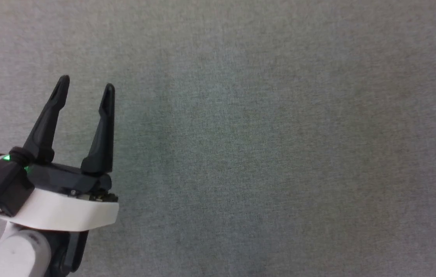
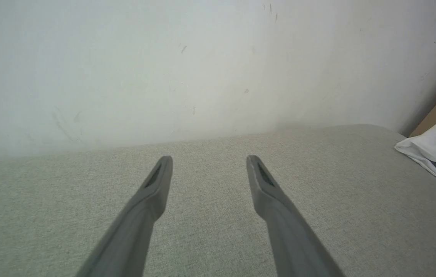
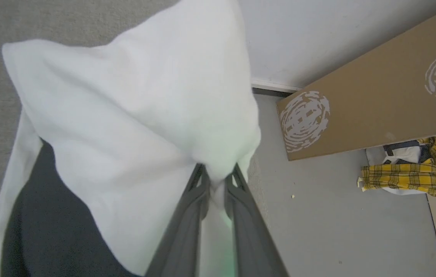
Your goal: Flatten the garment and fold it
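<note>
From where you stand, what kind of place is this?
Probably an indoor room, perhaps a test space: a grey fabric surface against a scuffed white wall, a brown printed board, and a heap of clothes on the floor.

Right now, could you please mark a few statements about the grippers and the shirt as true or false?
1. The left gripper is open and empty. True.
2. The right gripper is open. False: it is shut on white cloth of the garment.
3. The garment lies under the left gripper. False: grey surface lies there; the garment is off to the right.
4. Yellow plaid clothing lies on the floor near a brown board. True.
</note>
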You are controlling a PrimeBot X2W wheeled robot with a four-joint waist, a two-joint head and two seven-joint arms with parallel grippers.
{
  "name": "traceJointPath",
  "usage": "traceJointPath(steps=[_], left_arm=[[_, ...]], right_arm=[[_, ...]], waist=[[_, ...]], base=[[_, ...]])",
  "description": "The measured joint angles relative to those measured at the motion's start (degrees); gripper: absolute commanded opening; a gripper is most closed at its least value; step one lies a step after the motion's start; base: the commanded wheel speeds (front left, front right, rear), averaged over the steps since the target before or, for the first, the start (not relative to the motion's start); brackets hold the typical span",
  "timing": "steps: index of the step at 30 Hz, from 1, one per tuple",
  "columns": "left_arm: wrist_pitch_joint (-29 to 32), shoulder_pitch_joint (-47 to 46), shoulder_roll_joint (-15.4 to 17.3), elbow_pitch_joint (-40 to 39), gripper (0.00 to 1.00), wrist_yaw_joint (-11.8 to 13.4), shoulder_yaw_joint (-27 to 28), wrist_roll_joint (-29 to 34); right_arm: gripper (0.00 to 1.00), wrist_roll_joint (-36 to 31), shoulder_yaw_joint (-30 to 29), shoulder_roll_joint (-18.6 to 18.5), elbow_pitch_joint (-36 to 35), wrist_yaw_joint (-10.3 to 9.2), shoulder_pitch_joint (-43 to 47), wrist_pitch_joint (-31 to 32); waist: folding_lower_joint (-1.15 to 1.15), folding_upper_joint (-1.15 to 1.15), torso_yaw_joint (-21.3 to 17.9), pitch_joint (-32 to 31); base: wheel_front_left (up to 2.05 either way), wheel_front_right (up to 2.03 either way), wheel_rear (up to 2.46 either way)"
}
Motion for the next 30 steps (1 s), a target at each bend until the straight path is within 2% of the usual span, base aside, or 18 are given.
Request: traceJointPath(steps=[4, 6, 7, 14, 19, 22, 30], left_arm=[[0.12, -1.06, -0.09, -0.13, 1.0, 0.0, -0.45, 0.43], [0.11, -1.56, -0.19, -0.12, 1.0, 0.0, -0.51, 0.45], [0.11, -1.76, -0.23, -0.11, 1.0, 0.0, -0.49, 0.49], [-1.76, -2.08, -2.34, 1.0, 1.0, 0.56, -0.33, 0.46], [-3.65, -1.82, -4.12, 2.98, 1.0, 0.96, -0.63, 0.18], [-5.2, -0.8, -5.27, 4.56, 1.0, 1.23, -0.86, -0.14], [-9.17, 5.24, -8.48, 8.6, 1.0, 1.52, -1.63, -0.01]], right_arm=[[0.0, -1.56, -0.33, 0.05, 3.35, 0.0, -0.85, -2.24], [0.61, -1.98, -0.38, 0.14, 4.64, 0.0, -1.54, -2.88], [1.0, -2.29, -0.22, 0.12, 4.99, 0.0, -1.81, -3.36], [1.0, -2.7, -0.37, 0.63, 7.69, 0.0, -2.87, -6.23], [1.0, -0.73, -1.56, 3.65, 6.8, 0.0, -0.9, -10.9], [1.0, 0.48, -1.85, 7.16, 3.97, -0.01, 3.23, -14.26], [1.0, -1.36, 3.02, 21.34, -7.2, 0.0, 19.61, -22.58]], waist=[[0.0, 0.0, 0.09, 2.2], [0.0, 0.0, 0.16, 2.97], [0.0, 0.0, 0.18, 3.25], [-0.01, 0.0, 0.12, 2.91], [-0.01, 0.0, 0.35, 0.83], [-0.01, 0.0, 0.6, -1.04], [-0.02, 0.0, 1.13, -8.3]], base=[[0.0, 0.0, 0.0], [0.0, 0.0, 0.0], [0.0, 0.0, 0.0], [0.0, 0.0, 0.0], [0.0, 0.0, 0.0], [0.0, 0.0, 0.0], [0.0, 0.0, 0.0]])
